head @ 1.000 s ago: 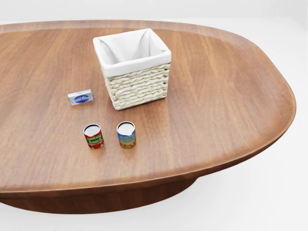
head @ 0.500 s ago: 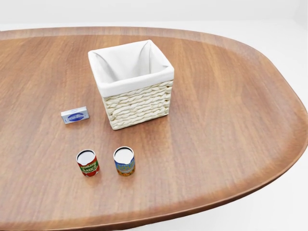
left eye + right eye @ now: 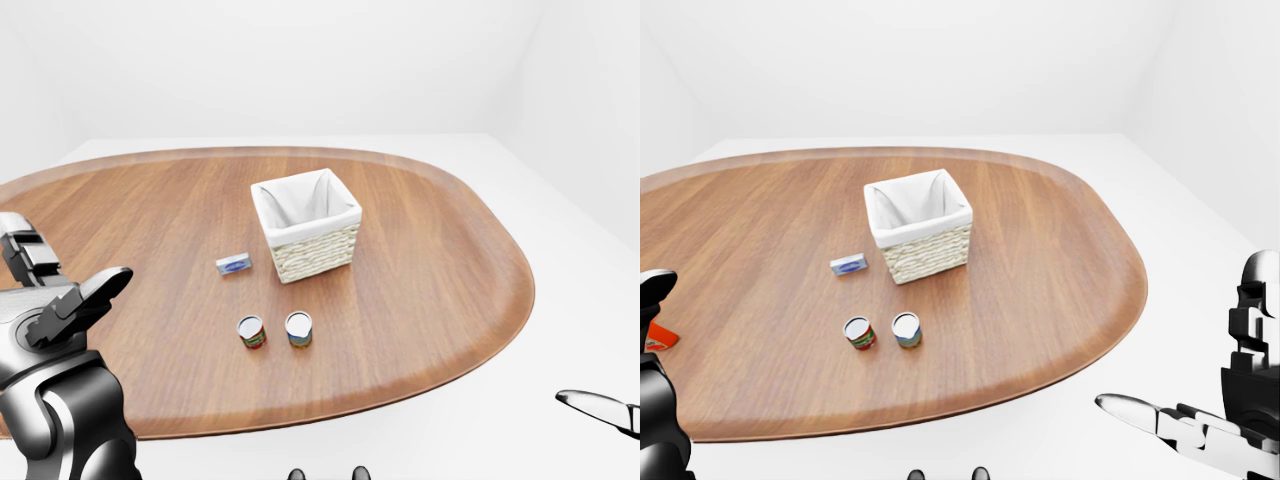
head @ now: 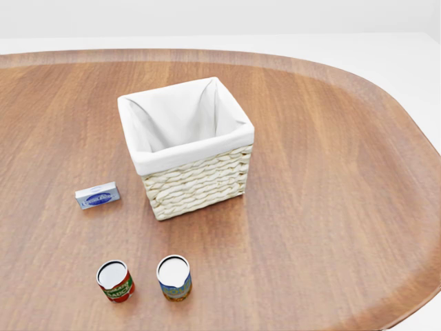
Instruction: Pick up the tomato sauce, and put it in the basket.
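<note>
The tomato sauce can (image 4: pixel 115 281), with a red label, stands upright on the brown oval table (image 4: pixel 331 172) near the bottom left of the head view. A second can (image 4: pixel 174 278) with a blue and yellow label stands just to its right. The wicker basket (image 4: pixel 196 183), lined in white, stands above both cans and looks empty. My left hand (image 3: pixel 75 300) is open and empty at the lower left of the left-eye view, far left of the cans. My right hand (image 3: pixel 1160 420) is open and empty at the lower right of the right-eye view, off the table.
A small blue and white box (image 4: pixel 97 196) lies left of the basket. A red thing (image 3: pixel 660 340) shows at the left edge of the right-eye view, partly hidden by my left arm. The table's rim (image 3: pixel 420 385) curves round at the right.
The whole head view has shifted. The table, basket and cans have slid down the picture and grown larger, so the camera has moved closer. The things themselves have not moved.
</note>
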Tool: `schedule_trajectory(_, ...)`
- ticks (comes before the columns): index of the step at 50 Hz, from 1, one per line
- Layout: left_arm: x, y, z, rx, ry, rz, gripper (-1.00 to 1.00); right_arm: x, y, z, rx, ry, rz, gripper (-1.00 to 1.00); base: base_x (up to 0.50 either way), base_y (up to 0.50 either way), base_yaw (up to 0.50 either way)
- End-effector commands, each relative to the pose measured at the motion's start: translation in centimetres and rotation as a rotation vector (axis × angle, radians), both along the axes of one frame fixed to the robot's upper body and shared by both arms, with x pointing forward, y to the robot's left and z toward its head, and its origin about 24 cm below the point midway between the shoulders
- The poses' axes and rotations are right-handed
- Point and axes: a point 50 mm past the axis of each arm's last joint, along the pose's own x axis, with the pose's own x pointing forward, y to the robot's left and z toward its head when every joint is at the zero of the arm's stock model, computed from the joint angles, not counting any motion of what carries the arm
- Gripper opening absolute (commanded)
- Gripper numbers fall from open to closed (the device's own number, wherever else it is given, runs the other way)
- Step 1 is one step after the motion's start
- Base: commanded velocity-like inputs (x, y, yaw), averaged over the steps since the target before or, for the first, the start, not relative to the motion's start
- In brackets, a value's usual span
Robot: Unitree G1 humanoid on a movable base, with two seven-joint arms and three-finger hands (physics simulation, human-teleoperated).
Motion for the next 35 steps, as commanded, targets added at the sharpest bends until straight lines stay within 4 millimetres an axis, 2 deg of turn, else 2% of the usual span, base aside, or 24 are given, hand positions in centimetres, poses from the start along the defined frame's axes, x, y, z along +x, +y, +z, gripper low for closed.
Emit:
schedule_trajectory(1,0.0,0.0,0.0,0.000,0.001,0.000,1.00,0.0,0.0,-0.1,0.000,0.000,0.000,1.00,0.32,0.00,0.00)
schedule_trajectory(21,-0.1,0.0,0.0,0.000,-0.001,0.000,1.00,-0.1,-0.1,0.0,-0.002,-0.012,-0.012,1.00,0.32,0.00,0.00)
schedule_trajectory(27,0.0,-0.1,-0.1,0.005,0.002,-0.006,1.00,-0.3,-0.1,0.1,0.003,-0.020,-0.018,1.00,0.04,0.00,0.00)
schedule_trajectory(29,0.0,-0.4,0.2,0.025,-0.012,-0.044,1.00,-0.3,-0.1,0.1,0.002,-0.021,-0.017,1.00,0.00,0.00,0.00)
schedule_trajectory(31,-0.8,-1.9,1.6,0.127,-0.070,-0.105,1.00,-0.3,-0.1,0.1,0.002,-0.022,-0.017,1.00,0.00,0.00,0.00)
schedule_trajectory(35,-1.4,-2.9,1.9,0.231,-0.081,-0.095,1.00,-0.3,-0.1,0.1,0.002,-0.022,-0.017,1.00,0.00,0.00,0.00)
